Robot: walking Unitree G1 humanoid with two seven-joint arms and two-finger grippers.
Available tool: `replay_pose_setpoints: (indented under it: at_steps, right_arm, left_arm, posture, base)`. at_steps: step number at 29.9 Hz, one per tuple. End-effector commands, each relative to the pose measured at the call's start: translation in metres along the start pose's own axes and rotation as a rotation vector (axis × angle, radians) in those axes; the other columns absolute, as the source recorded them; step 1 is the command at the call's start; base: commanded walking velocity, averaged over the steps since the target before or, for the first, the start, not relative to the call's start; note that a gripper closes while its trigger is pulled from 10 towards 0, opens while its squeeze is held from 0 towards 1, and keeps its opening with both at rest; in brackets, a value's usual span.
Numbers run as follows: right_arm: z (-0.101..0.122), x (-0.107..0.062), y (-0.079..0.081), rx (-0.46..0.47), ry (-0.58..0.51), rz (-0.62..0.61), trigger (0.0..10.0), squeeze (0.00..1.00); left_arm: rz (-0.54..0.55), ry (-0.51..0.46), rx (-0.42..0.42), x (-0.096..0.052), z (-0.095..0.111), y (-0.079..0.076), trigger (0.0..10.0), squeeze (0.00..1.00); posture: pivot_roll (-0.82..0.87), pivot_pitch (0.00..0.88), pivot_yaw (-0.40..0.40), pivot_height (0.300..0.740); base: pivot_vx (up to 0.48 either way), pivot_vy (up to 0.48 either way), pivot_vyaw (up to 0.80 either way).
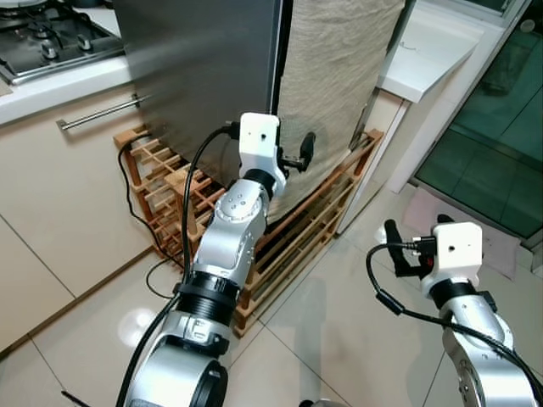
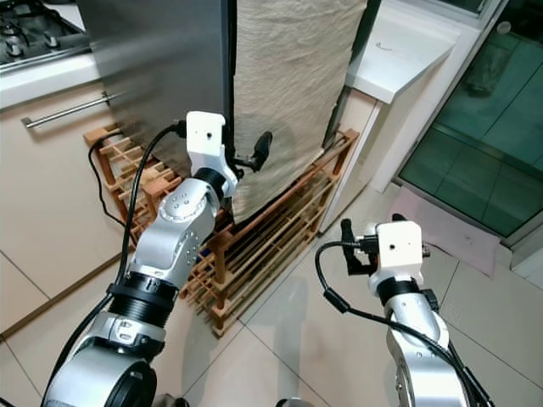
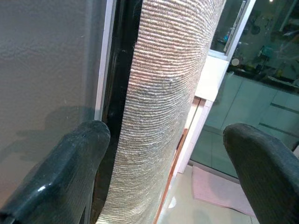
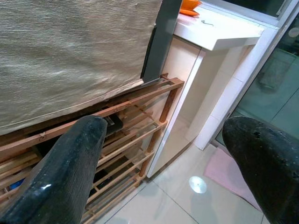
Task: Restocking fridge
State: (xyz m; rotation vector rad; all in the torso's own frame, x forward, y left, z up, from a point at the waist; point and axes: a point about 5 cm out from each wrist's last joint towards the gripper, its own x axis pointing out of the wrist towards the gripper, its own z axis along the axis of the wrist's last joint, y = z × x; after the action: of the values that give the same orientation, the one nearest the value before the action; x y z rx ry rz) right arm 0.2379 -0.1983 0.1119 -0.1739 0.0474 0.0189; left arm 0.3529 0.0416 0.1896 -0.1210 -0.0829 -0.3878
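A tall steel fridge (image 1: 204, 76) stands ahead, with a beige woven cloth (image 1: 339, 76) hanging down its right part. A dark gap (image 3: 119, 93) runs between the steel panel and the cloth. My left gripper (image 1: 299, 154) is raised at that gap, open, its fingers (image 3: 70, 172) spread on either side of the cloth's edge with nothing held. Lower on the right, over the floor tiles, my right gripper (image 1: 395, 250) is open and empty. It faces the wooden rack (image 4: 140, 116) under the fridge.
A slatted wooden rack (image 1: 297, 237) runs along the fridge's foot, with black cables beside it. A gas hob (image 1: 51, 38) and a cabinet with a bar handle (image 1: 97, 113) are at left. A white counter (image 1: 433, 47), glass door (image 1: 501, 127) and pink mat (image 1: 501, 242) are at right.
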Motion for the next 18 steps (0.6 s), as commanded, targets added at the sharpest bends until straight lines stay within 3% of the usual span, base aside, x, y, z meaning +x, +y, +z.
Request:
replay_pose_setpoints:
  at_steps: [1,8,13,18]
  right_arm:
    - [0.003,-0.002,-0.004,-0.012,-0.006,-0.02,10.0,0.0]
    - [0.003,-0.004,-0.002,-0.012,-0.002,-0.009,10.0,0.0]
    - [0.003,-0.007,-0.004,-0.018,0.004,-0.005,10.0,0.0]
    - [0.004,-0.008,-0.003,-0.02,0.006,-0.003,10.0,0.0]
  left_arm:
    - [-0.057,-0.008,-0.027,0.003,0.002,-0.021,10.0,0.0]
    - [-0.057,0.016,-0.018,0.009,-0.006,-0.026,10.0,0.0]
    - [-0.139,0.026,-0.055,0.016,-0.003,-0.054,10.0,0.0]
    - [-0.194,0.043,-0.07,0.02,-0.005,-0.071,10.0,0.0]
  posture:
    - [-0.15,0.054,-0.075,0.74]
    - [-0.14,0.068,-0.082,0.74]
    - [-0.15,0.091,-0.082,0.74]
    - [-0.16,0.1,-0.08,0.74]
  base:
    - [0.0,0.0,0.0]
    - [0.0,0.0,0.0]
    - [0.0,0.0,0.0]
    - [0.0,0.0,0.0]
